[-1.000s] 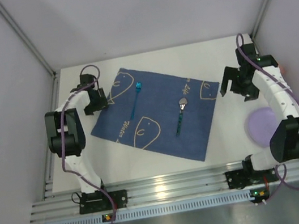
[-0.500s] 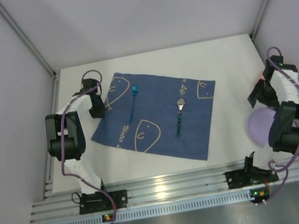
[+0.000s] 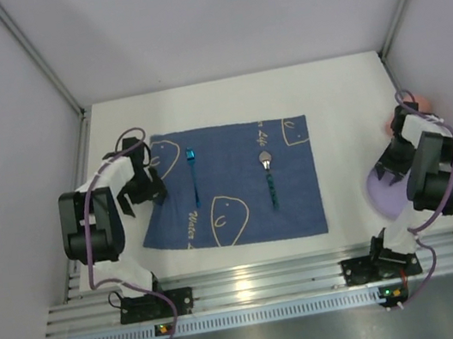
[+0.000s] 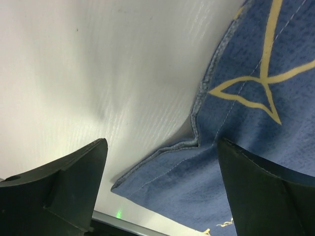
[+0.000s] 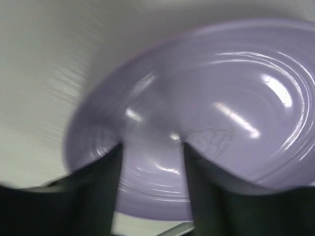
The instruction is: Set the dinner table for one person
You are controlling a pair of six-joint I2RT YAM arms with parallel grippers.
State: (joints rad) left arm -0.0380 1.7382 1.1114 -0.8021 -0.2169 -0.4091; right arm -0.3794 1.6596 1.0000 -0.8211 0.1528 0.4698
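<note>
The white dinner table (image 3: 340, 94) carries a blue whale-print mat (image 3: 241, 206), now square to the near edge. On the mat lie a blue fork (image 3: 193, 175) and a spoon (image 3: 269, 175). My left gripper (image 3: 142, 203) is open at the mat's left edge. In the left wrist view the gripper (image 4: 162, 147) straddles a mat corner (image 4: 197, 162) with its right finger pressing on the mat. My right gripper (image 3: 390, 170) hovers over a lilac plate (image 3: 381, 197) at the table's right side. In the blurred right wrist view both fingers (image 5: 98, 187) sit over the plate (image 5: 236, 98), a gap between them.
A ridged aluminium rail (image 3: 246, 288) runs along the near edge with both arm bases on it. Grey walls close in the left, right and back. A small reddish object (image 3: 422, 106) shows by the right wall behind the right arm.
The mat has swung round square to the table, carrying fork and spoon. My left gripper opened wider at the mat's left edge. My right gripper dropped back to the plate and narrowed.
</note>
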